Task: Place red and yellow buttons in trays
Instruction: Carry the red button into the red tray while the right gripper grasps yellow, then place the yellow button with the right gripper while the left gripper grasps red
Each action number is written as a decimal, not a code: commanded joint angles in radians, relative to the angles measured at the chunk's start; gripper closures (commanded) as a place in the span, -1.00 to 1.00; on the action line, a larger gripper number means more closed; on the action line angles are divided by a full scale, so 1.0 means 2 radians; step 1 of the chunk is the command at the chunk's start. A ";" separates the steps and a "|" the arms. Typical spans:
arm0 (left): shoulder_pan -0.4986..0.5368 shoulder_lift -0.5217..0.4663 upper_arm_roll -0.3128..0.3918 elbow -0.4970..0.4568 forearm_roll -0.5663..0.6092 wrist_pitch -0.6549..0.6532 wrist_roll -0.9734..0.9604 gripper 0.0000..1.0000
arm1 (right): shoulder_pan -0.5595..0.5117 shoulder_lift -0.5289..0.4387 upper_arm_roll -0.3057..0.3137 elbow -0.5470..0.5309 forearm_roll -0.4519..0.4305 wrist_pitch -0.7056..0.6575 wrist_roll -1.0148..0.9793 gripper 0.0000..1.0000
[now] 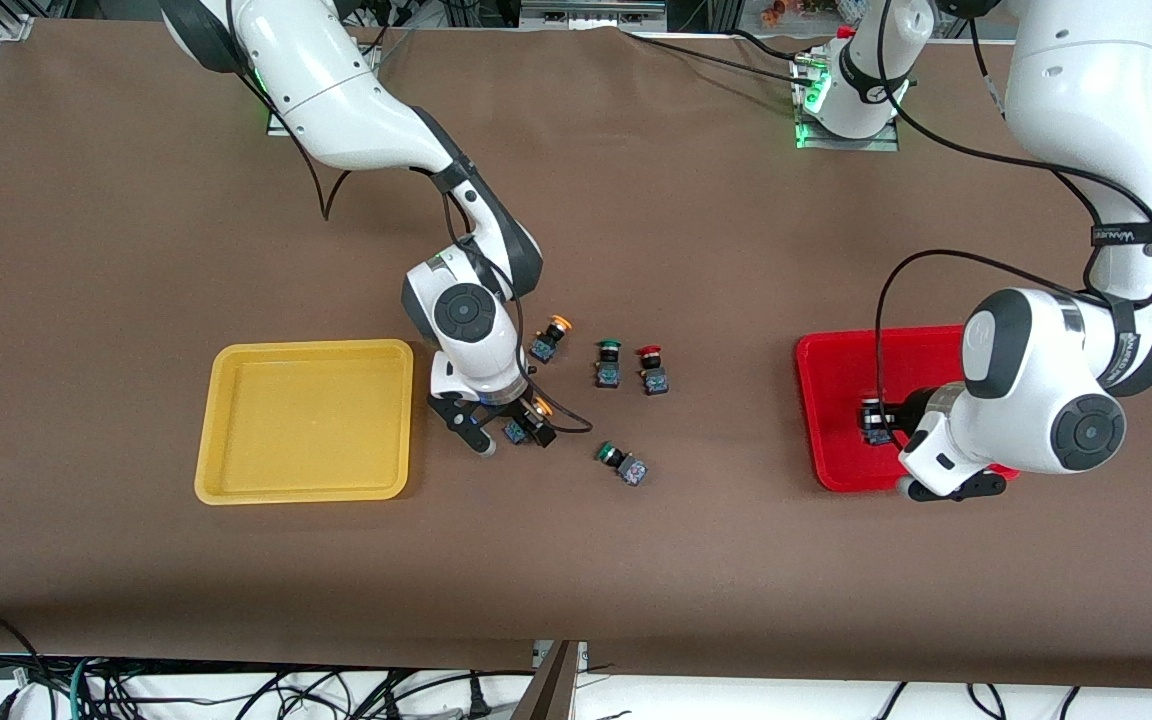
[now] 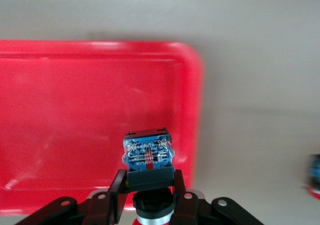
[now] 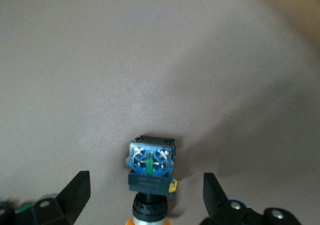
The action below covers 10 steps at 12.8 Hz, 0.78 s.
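The left gripper (image 2: 150,192) grips a red button (image 2: 148,152) over the red tray (image 1: 836,400); lower, then release. The right gripper (image 3: 145,195), fingers open around a yellow button (image 3: 151,165), should close squarely.

The table (image 1: 636,560) is covered edge to edge by a plain brown sheet, aluminium framing (image 1: 11,25) is seen at its upper corner, and a tangle of dark cables (image 1: 186,690) is noted on the pale floor below its lower edge.
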 commanded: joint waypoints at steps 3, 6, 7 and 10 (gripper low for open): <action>0.015 -0.008 -0.006 -0.133 0.021 0.158 0.059 0.79 | 0.000 0.025 -0.001 0.012 -0.007 0.022 0.009 -0.17; 0.015 -0.004 -0.006 -0.153 0.021 0.194 0.060 0.34 | 0.000 0.017 -0.012 0.013 -0.007 0.016 -0.004 0.93; 0.015 -0.004 -0.006 -0.153 0.021 0.192 0.060 -0.40 | 0.000 0.006 -0.019 0.013 -0.007 0.007 -0.027 0.93; 0.014 -0.033 -0.011 -0.150 0.017 0.177 0.049 -1.00 | -0.051 -0.031 -0.018 0.013 0.002 -0.064 -0.191 0.93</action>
